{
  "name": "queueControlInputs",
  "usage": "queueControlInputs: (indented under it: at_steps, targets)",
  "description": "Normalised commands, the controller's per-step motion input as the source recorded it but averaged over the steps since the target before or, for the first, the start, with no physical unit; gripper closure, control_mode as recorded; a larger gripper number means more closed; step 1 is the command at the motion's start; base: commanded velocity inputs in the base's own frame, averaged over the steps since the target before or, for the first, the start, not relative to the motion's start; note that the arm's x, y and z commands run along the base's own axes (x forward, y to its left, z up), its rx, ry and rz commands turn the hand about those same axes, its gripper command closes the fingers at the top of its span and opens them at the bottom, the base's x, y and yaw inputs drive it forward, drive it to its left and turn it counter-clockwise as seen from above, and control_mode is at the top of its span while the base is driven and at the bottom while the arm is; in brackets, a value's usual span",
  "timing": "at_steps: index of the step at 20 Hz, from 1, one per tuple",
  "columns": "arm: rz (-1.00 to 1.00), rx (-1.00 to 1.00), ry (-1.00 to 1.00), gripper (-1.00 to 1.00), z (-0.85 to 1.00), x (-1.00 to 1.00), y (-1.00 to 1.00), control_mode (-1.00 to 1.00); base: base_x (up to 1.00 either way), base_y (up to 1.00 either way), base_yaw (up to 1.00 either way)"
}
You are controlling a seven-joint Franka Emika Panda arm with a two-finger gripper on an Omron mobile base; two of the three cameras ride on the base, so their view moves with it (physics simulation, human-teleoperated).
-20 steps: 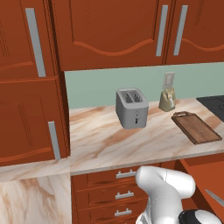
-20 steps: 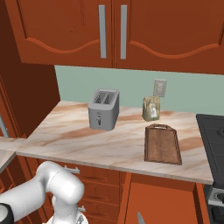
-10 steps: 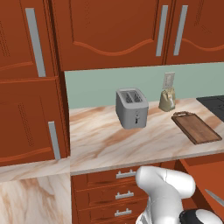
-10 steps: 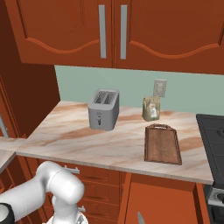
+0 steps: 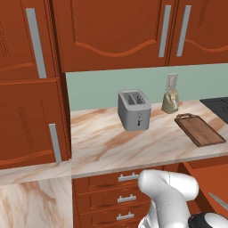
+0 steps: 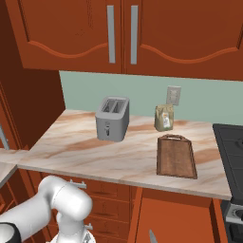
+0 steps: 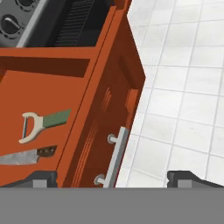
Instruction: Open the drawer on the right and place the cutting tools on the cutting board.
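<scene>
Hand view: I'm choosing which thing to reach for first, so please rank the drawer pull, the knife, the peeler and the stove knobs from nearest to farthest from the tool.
1. Drawer pull: between the fingertips of the open tool.
2. Knife: lower left, on the drawer floor.
3. Peeler: just beyond the knife.
4. Stove knobs: top left corner.
</scene>
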Motion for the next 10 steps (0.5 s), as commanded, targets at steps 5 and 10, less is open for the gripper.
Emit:
queueControlInputs:
  at_steps: [5, 10]
  targets:
    - [0.00, 0.00, -0.09, -1.00, 0.56, -0.20, 0.29, -1.00, 0.00, 0.00, 0.00]
    - [-0.02, -0.04, 0.04, -1.00, 0.29, 0.00, 0.28, -1.00, 0.00, 0.00, 0.00]
